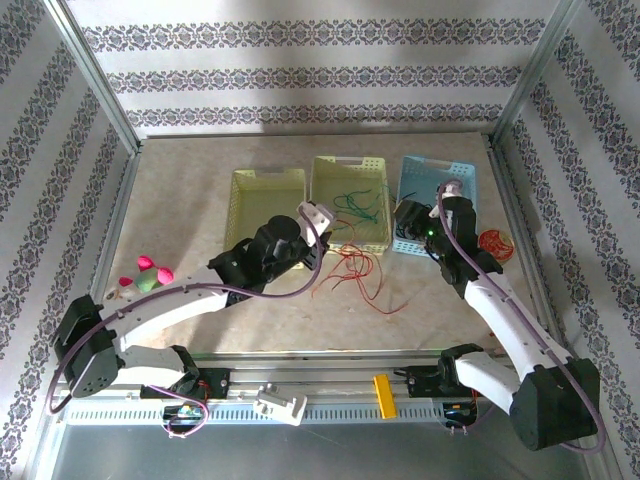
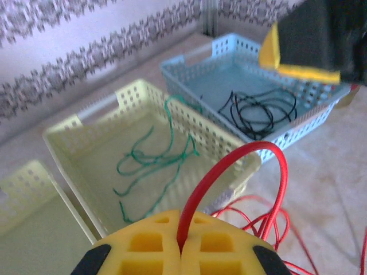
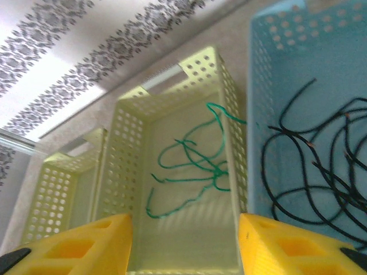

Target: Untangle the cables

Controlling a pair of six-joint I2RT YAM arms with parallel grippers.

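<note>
The red cable (image 1: 352,270) lies in loose loops on the table in front of the baskets. My left gripper (image 1: 318,252) (image 2: 182,252) is shut on one strand of it, and a red loop (image 2: 252,149) arches up out of the yellow fingers. The green cable (image 1: 360,208) (image 2: 155,157) (image 3: 195,166) lies in the middle pale-yellow basket (image 1: 348,160). The black cable (image 2: 261,112) (image 3: 321,166) lies coiled in the blue basket (image 1: 440,160). My right gripper (image 1: 407,226) (image 3: 183,246) hangs open over the near ends of those two baskets, with nothing between its fingers.
A third pale-yellow basket (image 1: 265,178) stands left of the middle one. A red coil (image 1: 495,243) lies to the right of the blue basket. Small pink and green toys (image 1: 146,273) sit at the table's left edge. Patterned walls enclose the table.
</note>
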